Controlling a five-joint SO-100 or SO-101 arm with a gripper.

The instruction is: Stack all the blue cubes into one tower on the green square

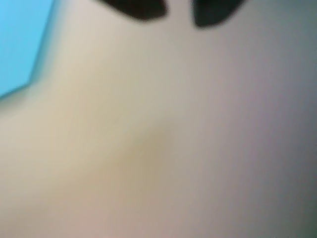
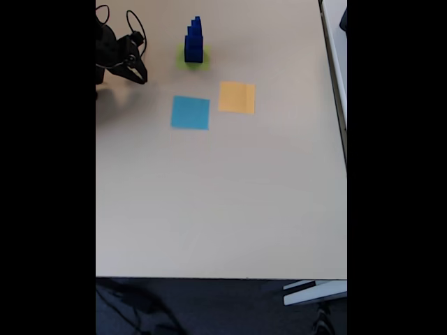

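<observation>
in the fixed view the black gripper (image 2: 137, 75) is at the far left of the tabletop (image 2: 223, 195), with its fingers pointing down and to the right. they look a little spread and there is nothing between them. in the wrist view two dark, blurred finger tips come in from the top edge with a pale gap between them, so the gripper (image 1: 179, 14) is parted and empty there as well.

to the right of the gripper stands the tower (image 2: 193, 40) of blue cubes, a stepped dark-blue column. it sits on the green square (image 2: 193, 60), whose lime edge shows around the base. the tower is apart from the gripper.

nearer to the camera lies a flat light-blue square (image 2: 190, 112), and just beside it on the right an orange-yellow square (image 2: 237, 97). a corner of the light-blue square (image 1: 20, 42) shows at the upper left in the wrist view, very blurred.
</observation>
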